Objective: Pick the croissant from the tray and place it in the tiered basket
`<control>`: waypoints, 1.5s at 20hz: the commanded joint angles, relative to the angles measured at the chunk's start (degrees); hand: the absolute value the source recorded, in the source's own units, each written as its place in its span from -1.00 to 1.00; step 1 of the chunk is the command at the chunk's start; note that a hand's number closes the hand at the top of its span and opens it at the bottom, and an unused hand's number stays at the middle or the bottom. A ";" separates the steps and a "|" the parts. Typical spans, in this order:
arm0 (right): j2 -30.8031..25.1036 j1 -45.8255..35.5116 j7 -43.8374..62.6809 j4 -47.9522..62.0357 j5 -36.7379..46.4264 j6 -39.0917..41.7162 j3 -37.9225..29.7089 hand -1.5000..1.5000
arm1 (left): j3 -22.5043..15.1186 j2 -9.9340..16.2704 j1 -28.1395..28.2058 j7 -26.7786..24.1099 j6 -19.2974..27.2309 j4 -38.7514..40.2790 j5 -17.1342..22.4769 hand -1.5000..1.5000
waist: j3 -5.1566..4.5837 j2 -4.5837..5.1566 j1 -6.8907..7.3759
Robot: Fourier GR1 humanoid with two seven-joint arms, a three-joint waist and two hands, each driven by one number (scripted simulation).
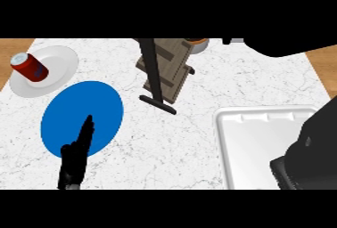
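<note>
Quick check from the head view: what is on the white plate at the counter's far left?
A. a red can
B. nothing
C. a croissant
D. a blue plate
A: a red can stands upright on the white plate, beyond the blue plate.

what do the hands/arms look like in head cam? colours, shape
Left hand: matte black, slim, narrowing to straight pointed fingers; no markings, cables or sleeve visible. Right hand: large, blocky matte black mass at the view's right edge, fingers indistinguishable. Grey forearms not visible.
</note>
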 commanded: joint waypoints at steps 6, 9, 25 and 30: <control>-1.01 -13.42 4.19 23.87 5.60 -3.93 -6.82 1.00 | -0.56 -0.82 -0.51 -0.66 -0.59 2.66 -0.44 0.00 | 0.00 1.01 1.06; -3.44 -15.46 -0.73 30.60 5.17 -5.89 -9.60 1.00 | 0.66 0.09 -0.98 -0.79 -1.64 1.90 0.57 0.00 | 0.05 1.01 1.12; -1.10 -14.71 -10.16 54.57 10.37 -22.96 -8.57 1.00 | 0.15 -1.70 -2.91 1.25 0.03 2.00 -1.51 0.00 | 0.09 1.15 1.14; 2.74 -11.99 -11.77 58.23 8.03 -33.10 -11.79 1.00 | -0.22 -2.27 -2.67 -0.21 -0.36 3.02 -1.68 0.00 | 0.08 1.38 1.40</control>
